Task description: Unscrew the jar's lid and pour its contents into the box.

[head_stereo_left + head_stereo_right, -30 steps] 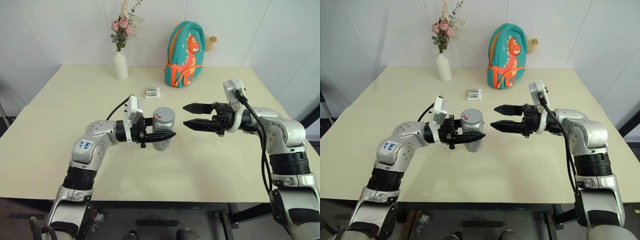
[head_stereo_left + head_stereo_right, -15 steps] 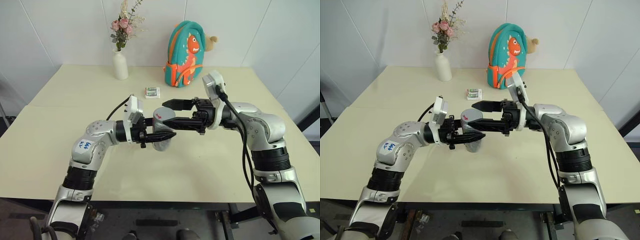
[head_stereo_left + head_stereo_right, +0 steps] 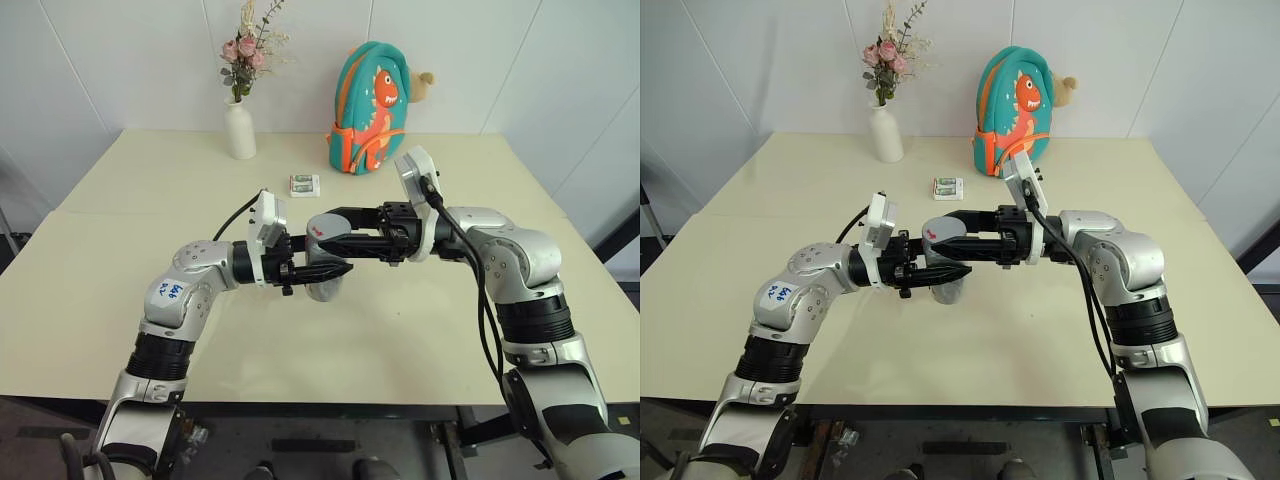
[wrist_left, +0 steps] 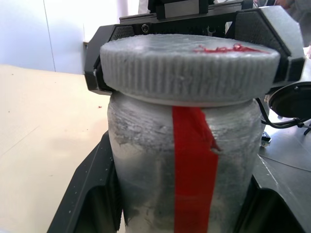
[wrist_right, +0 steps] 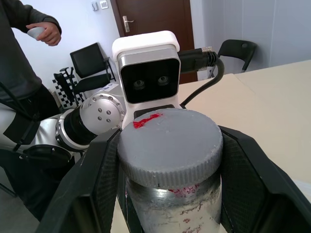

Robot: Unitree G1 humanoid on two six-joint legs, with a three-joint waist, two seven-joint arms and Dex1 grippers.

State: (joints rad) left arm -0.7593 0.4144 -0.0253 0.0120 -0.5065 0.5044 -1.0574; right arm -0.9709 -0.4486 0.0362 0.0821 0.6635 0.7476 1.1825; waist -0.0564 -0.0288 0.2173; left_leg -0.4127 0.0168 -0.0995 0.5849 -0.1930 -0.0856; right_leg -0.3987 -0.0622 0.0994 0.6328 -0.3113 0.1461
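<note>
Holding small rigid jar (image 3: 322,283) by its body above the desk (image 3: 120,250) in left claw (image 3: 335,271), right claw (image 3: 325,236) clamping ribbed grey lid (image 5: 170,145); looking light, walls likely slick, so gripping the ribs.

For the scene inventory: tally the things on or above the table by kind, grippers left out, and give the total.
Jar with grey lid: 1
White vase with flowers: 1
Dinosaur backpack: 1
Small white-and-green pack: 1
Total: 4
</note>
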